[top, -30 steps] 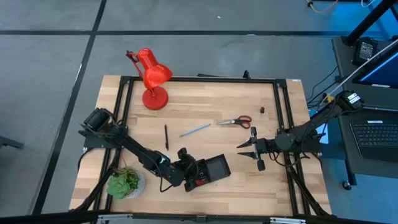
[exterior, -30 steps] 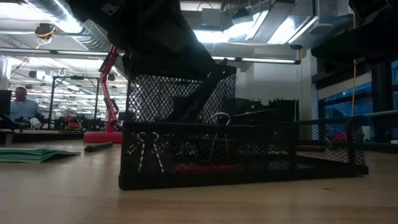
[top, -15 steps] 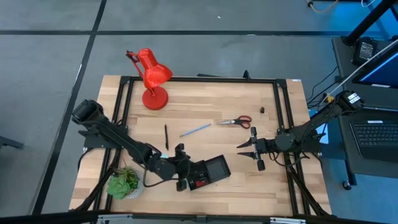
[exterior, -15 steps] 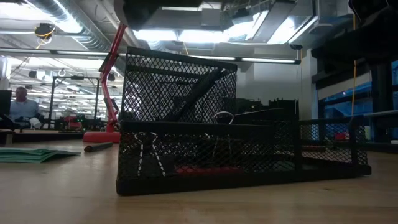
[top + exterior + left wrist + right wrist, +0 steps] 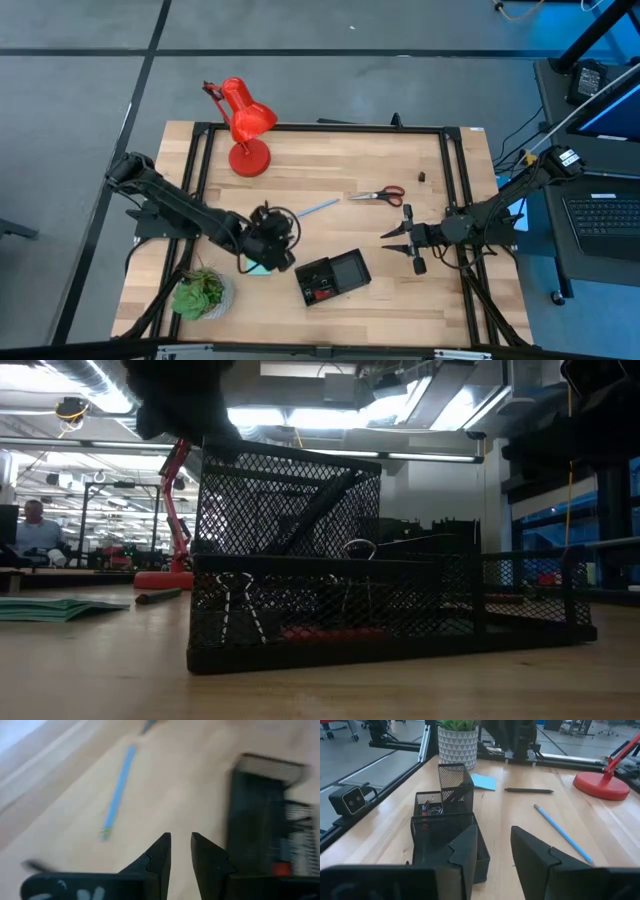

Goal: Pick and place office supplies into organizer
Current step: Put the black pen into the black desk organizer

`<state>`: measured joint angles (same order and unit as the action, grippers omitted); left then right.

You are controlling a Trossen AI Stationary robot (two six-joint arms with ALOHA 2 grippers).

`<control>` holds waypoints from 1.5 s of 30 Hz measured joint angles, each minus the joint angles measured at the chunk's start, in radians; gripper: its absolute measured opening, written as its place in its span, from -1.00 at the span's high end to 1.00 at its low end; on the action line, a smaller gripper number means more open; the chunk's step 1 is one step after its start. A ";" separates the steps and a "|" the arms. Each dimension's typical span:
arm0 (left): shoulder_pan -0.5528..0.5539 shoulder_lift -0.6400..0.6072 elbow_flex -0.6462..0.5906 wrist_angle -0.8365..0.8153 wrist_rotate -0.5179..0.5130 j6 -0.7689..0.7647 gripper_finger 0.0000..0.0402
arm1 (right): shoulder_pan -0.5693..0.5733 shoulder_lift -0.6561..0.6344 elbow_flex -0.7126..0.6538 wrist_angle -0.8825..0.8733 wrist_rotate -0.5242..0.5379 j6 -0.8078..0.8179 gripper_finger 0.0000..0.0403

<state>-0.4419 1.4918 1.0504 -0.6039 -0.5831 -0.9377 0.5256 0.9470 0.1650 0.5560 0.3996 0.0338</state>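
Note:
The black mesh organizer (image 5: 333, 277) stands near the table's front middle. Binder clips, a red piece (image 5: 320, 630) and a leaning pen show inside it. My left gripper (image 5: 180, 840) hovers left of it and farther back (image 5: 278, 232), fingers a little apart with nothing between them. Ahead of it a light blue pen (image 5: 315, 208) lies flat. The light blue notepad (image 5: 482, 781) and a black pen (image 5: 529, 790) lie below and beside that arm. Red-handled scissors (image 5: 378, 195) and a small black clip (image 5: 421, 177) lie farther right. My right gripper (image 5: 392, 238) waits open right of the organizer.
A red desk lamp (image 5: 245, 125) stands at the far left. A potted plant (image 5: 200, 293) sits at the near left corner. A black frame (image 5: 450, 200) borders the wooden top. Bare wood lies between the organizer and the scissors.
My left gripper has drawn back from the organizer's left end, rising and going toward the table's left and far edges while tipping up. It now hangs over the spot where the black pen lies. The organizer stays on the table.

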 joint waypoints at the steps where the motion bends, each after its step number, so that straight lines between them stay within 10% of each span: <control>1: 0.010 0.000 0.000 -0.020 0.000 -0.004 0.65 | 0.000 0.000 0.000 0.000 0.000 -0.011 0.40; 15: 0.103 -0.001 0.000 -0.124 0.105 0.106 0.60 | 0.000 0.000 0.000 -0.003 0.000 -0.043 0.40; 45: 0.321 0.144 0.000 -0.349 0.508 -0.343 0.26 | -0.002 0.000 0.000 -0.033 0.000 -0.109 0.40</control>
<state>-0.1214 1.6355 1.0504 -0.9531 -0.0747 -1.2812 0.5240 0.9466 0.1650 0.5231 0.3996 -0.0753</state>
